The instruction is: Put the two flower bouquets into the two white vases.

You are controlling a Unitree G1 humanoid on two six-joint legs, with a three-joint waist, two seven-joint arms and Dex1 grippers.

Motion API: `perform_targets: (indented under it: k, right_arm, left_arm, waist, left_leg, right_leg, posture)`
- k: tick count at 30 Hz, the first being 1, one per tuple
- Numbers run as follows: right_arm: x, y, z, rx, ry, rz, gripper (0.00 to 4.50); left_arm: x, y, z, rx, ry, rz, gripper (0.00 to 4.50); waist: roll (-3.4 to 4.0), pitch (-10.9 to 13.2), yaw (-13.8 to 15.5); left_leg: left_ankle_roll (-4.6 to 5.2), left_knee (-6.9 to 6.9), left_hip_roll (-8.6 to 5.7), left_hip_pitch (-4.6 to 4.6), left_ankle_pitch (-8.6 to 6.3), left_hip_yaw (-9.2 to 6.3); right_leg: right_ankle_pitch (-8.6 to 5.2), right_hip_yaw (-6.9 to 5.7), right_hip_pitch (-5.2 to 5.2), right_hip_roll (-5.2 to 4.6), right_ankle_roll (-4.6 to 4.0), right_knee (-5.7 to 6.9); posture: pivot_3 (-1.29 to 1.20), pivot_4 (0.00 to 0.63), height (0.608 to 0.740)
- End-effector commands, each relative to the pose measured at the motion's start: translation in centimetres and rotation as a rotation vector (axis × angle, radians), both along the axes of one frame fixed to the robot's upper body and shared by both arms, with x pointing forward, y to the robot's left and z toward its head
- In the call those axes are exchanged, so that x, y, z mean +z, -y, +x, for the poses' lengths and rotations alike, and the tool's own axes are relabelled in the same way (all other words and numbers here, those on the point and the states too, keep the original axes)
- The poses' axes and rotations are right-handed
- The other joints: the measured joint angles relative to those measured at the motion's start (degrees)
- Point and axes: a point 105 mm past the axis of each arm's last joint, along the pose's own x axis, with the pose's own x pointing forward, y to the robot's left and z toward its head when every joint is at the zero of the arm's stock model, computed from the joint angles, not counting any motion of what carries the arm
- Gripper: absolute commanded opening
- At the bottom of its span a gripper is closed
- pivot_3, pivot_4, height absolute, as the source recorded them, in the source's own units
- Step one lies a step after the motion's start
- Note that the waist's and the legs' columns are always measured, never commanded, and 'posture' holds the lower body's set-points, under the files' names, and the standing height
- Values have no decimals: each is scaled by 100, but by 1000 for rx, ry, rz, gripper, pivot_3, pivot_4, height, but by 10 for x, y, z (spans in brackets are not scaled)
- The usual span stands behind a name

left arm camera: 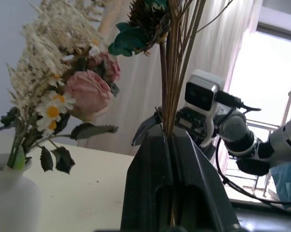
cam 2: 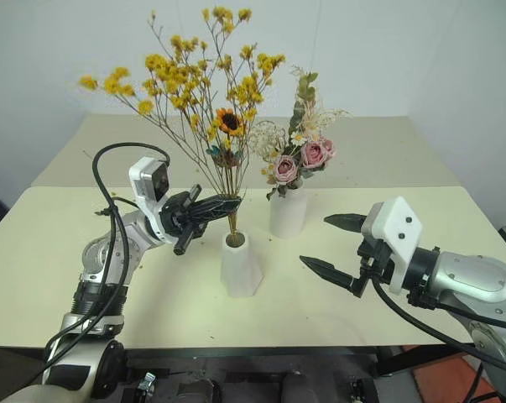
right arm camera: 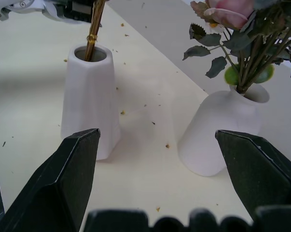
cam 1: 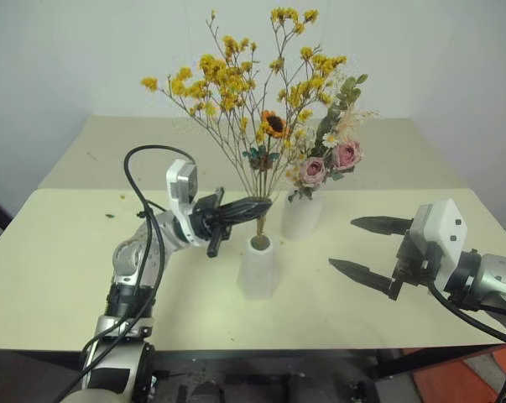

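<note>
White ceramic, no legible markings | Head view: two vases on table; left gripper (cam 1: 251, 206) clamped on yellow bouquet (cam 1: 236, 75) stems entering cone vase (cam 1: 258, 269); pink-rose bouquet (cam 1: 328, 159) in rounder vase (cam 1: 301, 217) | Right wrist view: right gripper (right arm camera: 157, 176) fingers spread wide, empty.

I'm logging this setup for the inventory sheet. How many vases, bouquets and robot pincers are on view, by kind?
White vases: 2, cone-shaped vase and rounder vase
Bouquets: 2, yellow bouquet and pink rose bouquet
Pincers: 2, left pincer and right pincer
Total: 6
</note>
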Motion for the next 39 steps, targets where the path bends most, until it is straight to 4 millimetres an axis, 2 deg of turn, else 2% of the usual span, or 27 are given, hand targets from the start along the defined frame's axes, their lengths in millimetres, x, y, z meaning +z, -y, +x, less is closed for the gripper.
perform_targets:
  k: [1, 12, 17, 27, 36, 39]
  right_arm:
    - [7, -2, -3, 12, 57, -7, 4500]
    - [6, -3, -2, 12, 78, -16, 4500]
    - [5, -2, -2, 15, 82, -22, 4500]
    - [6, -2, 1, 28, 87, -27, 4500]
    - [6, 1, 0, 21, 87, -36, 4500]
    - [6, 6, -1, 12, 83, -41, 4500]
  left_arm:
    - [4, 2, -7, -21, 61, 13, 14]
    - [-1, 1, -4, 3, 64, 12, 14]
    - [-2, -1, -4, 8, 58, -5, 1254]
    - [-8, -11, -10, -5, 74, 35, 4449]
    - [-5, -43, -11, 105, 34, 25, 4449]
    - [13, -59, -11, 187, 73, -16, 4449]
  waist:
    - [0, 0, 2]
    - [0, 0, 1]
    - [0, 0, 1]
    - [0, 0, -3]
    - [0, 0, -15]
    - [0, 0, -6]
  left_leg:
    - [0, 0, 0, 0, 0, 0]
    - [0, 0, 0, 0, 0, 0]
    - [0, 0, 0, 0, 0, 0]
    - [0, 0, 0, 0, 0, 0]
    - [0, -1, 2, 1, 0, 0]
    - [0, -1, 3, 1, 0, 0]
  right_leg:
    - [0, 0, 0, 0, 0, 0]
    - [0, 0, 0, 0, 0, 0]
    - [0, 0, 0, 0, 0, 0]
    - [0, 0, -1, 0, 0, 1]
    - [0, 0, -1, 0, 0, 1]
    - [0, -1, -1, 0, 0, 0]
  posture:
    - [0, 150, 740]
    - [0, 150, 740]
    - [0, 150, 740]
    - [0, 150, 740]
    - [0, 150, 740]
    - [0, 150, 740]
